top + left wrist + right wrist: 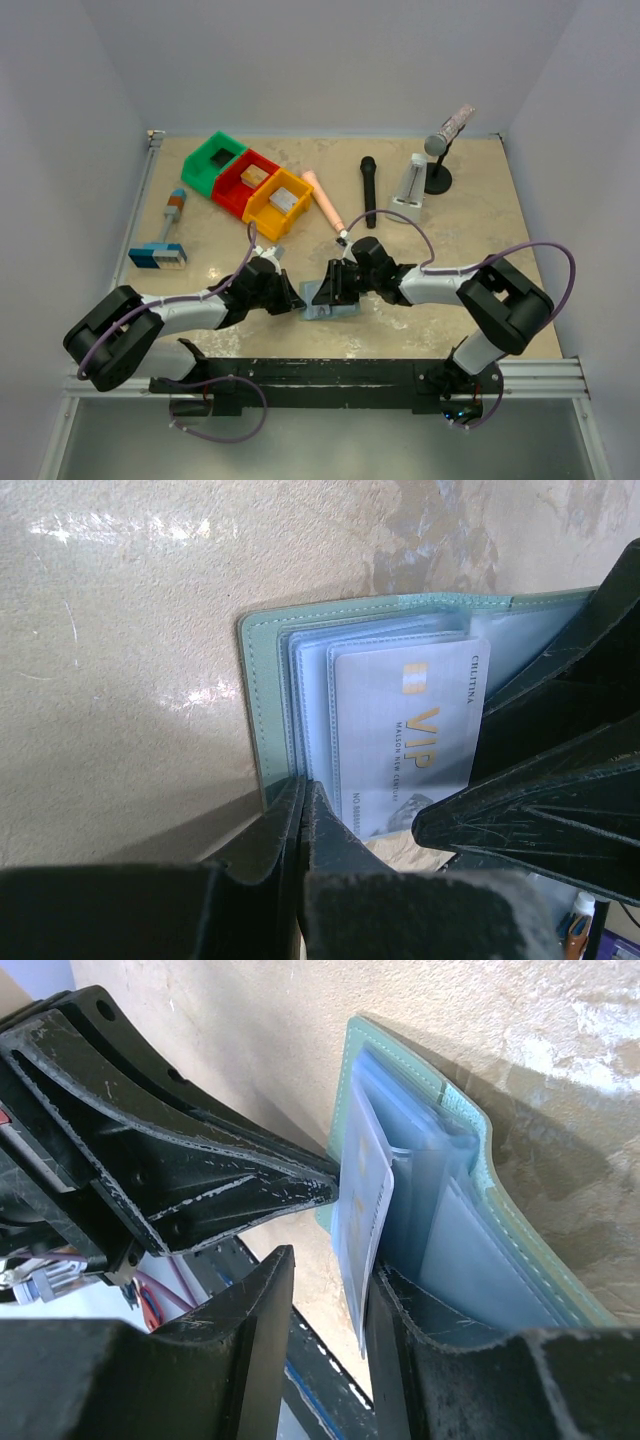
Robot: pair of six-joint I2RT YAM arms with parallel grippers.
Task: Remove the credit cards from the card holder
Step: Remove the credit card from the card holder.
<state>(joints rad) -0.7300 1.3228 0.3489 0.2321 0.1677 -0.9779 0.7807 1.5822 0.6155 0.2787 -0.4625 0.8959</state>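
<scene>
Count: one card holder [331, 309], lying open and flat on the table. One credit card [410, 735] shows, silvery-grey with "VIP" print, partly out of the holder's clear inner pockets. Two grippers at the holder. Beyond the holder: three bins in a row, a green bin [200, 166], a red bin [230, 196] and a yellow bin [262, 216]. Also two microphones, a black microphone [368, 188] lying flat and a grey microphone [447, 130] on a stand.

Left gripper [303, 805]: fingers pressed together, tip touching the holder's outer edge. Cannot tell whether it pinches the cover.

Right gripper [332, 1265]: jaws parted, one on either side of the card's free edge. Only the card's free edge is between them. A gap shows at one finger; the other sits just beside the card, over the holder's pockets.
</scene>
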